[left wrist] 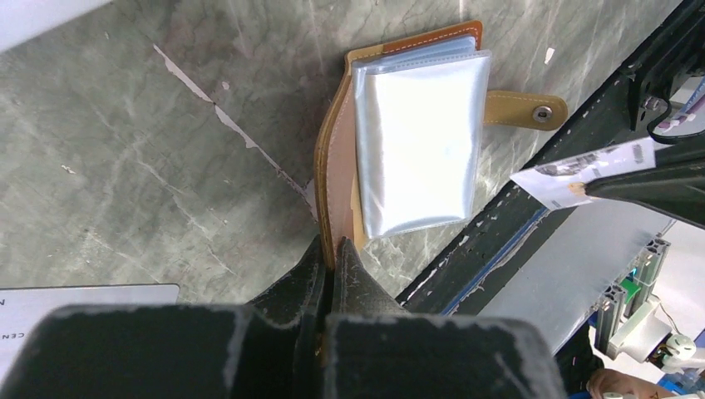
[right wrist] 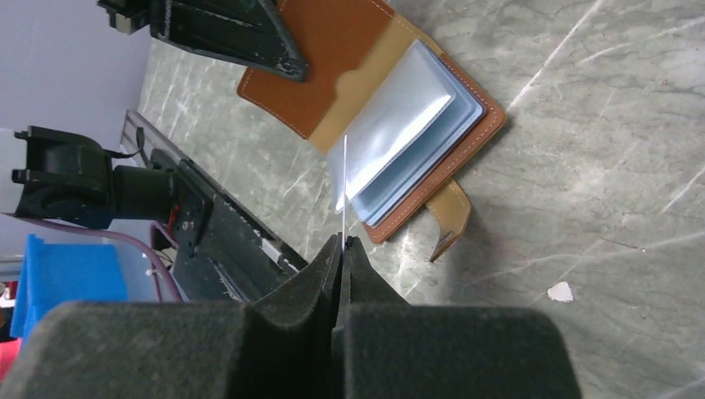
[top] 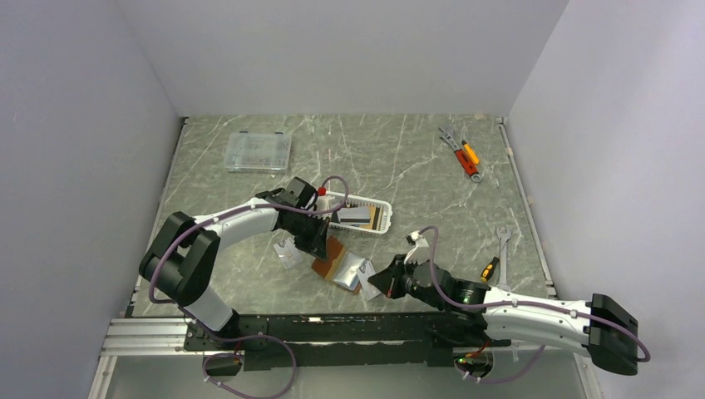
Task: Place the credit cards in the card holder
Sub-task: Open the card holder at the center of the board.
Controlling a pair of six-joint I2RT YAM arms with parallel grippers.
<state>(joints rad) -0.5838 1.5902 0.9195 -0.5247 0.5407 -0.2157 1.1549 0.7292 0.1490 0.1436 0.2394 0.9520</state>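
Note:
The card holder (top: pixel 339 262) is a brown leather wallet lying open on the table, clear sleeves (left wrist: pixel 416 141) up and snap tab (left wrist: pixel 525 109) sticking out. My left gripper (left wrist: pixel 334 249) is shut on the edge of its brown cover; it also shows in the top view (top: pixel 320 243). My right gripper (right wrist: pixel 342 243) is shut on a thin pale credit card (right wrist: pixel 343 187), seen edge-on just above the wallet's sleeves (right wrist: pixel 407 125). That card shows flat in the left wrist view (left wrist: pixel 574 170). More cards (top: pixel 356 214), grey-striped and orange-gold, lie in the white basket (top: pixel 384 230).
A pale flat card-like piece (top: pixel 288 253) lies left of the wallet. A clear compartment box (top: pixel 258 151) stands at the back left. Pliers and tools (top: pixel 461 154) lie at the back right, with a wrench (top: pixel 503 241) and a screwdriver (top: pixel 490 268) on the right.

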